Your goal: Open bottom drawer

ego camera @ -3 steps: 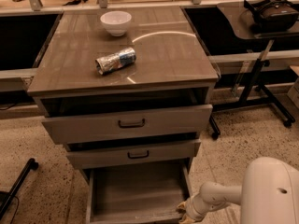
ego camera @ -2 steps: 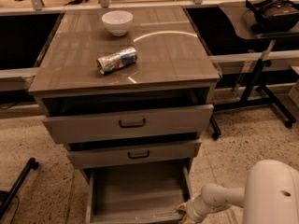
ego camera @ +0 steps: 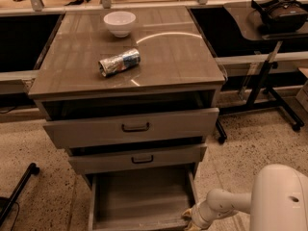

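The bottom drawer (ego camera: 142,196) is the lowest of three grey-brown drawers. It stands pulled far out, and its bare inside shows. Its front panel lies at the lower edge of the view and its handle is out of view. My gripper (ego camera: 190,218) is at the end of the white arm, low at the drawer's front right corner, close against the right side wall. The top drawer (ego camera: 132,127) and the middle drawer (ego camera: 139,159) are each pulled out a little, with dark bar handles showing.
A white bowl (ego camera: 119,22) and a crushed can (ego camera: 119,62) lie on the cabinet top (ego camera: 173,57). A black stand with a headset (ego camera: 280,12) is at the right. A dark wheeled leg (ego camera: 17,191) lies on the floor at the left. My white body (ego camera: 281,198) fills the lower right.
Almost nothing differs. My gripper has stayed at the drawer's front right corner, shifted very slightly to the left.
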Available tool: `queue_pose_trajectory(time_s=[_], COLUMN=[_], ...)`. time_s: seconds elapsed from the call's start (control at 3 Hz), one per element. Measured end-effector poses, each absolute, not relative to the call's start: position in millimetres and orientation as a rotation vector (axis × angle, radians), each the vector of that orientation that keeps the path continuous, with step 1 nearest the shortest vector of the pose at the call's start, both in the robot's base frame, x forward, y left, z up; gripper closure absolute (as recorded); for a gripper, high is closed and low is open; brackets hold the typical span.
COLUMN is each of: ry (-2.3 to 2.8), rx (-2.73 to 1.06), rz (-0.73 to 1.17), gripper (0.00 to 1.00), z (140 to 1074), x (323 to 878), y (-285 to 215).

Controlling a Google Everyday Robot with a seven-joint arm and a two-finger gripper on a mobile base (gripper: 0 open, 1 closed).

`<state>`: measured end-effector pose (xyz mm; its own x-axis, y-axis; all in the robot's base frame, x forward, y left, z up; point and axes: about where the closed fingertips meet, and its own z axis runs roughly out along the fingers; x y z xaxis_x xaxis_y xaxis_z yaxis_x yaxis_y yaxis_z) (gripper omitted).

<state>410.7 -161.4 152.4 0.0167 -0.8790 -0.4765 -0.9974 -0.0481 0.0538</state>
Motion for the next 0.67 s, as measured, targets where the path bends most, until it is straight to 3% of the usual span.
queue_pose_trajectory(time_s=[0.67], ry=[1.935], rx=[-1.995], rz=[0.564], gripper=[0.02], z=[153.6], x=[410.9], y=[-163.1])
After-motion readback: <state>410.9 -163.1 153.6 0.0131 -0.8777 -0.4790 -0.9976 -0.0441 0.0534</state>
